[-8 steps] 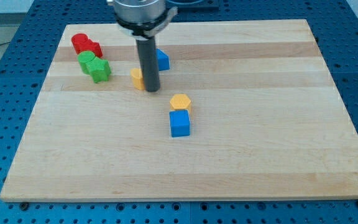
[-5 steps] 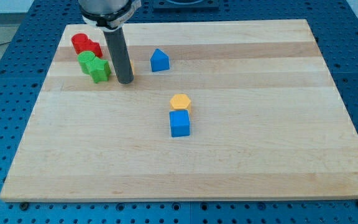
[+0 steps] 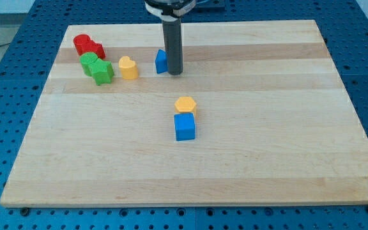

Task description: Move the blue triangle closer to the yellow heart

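Note:
The blue triangle [image 3: 161, 61] sits in the upper middle of the wooden board [image 3: 267, 140], partly hidden by my rod. My tip [image 3: 174, 72] is down on the board right against the triangle's right side. The yellow heart [image 3: 128, 68] lies a short way to the triangle's left, with a small gap between them.
Two green blocks [image 3: 96, 68] sit just left of the yellow heart, and two red blocks [image 3: 87, 46] lie above them near the board's top left corner. A yellow hexagon [image 3: 186, 105] and a blue cube [image 3: 184, 126] touch each other near the board's middle.
My rod swung left past the yellow heart, pushing it left toward the green blocks, then came back right to the blue triangle's right side. The triangle has barely moved.

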Robot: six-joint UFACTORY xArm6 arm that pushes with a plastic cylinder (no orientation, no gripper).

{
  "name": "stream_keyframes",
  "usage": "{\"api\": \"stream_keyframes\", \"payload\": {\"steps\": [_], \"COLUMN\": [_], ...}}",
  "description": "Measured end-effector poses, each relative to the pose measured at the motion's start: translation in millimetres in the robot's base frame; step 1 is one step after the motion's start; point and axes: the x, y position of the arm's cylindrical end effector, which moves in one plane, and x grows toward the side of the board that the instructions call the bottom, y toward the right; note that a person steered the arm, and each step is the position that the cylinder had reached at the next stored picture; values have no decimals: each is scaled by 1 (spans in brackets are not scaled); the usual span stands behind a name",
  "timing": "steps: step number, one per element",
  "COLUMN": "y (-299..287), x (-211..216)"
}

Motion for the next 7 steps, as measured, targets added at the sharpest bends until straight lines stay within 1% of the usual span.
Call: {"api": "stream_keyframes", "payload": {"steps": [2,4,6,7], "y": [5,6,-32,-37], "x": [-9,-29,-27,-27]}}
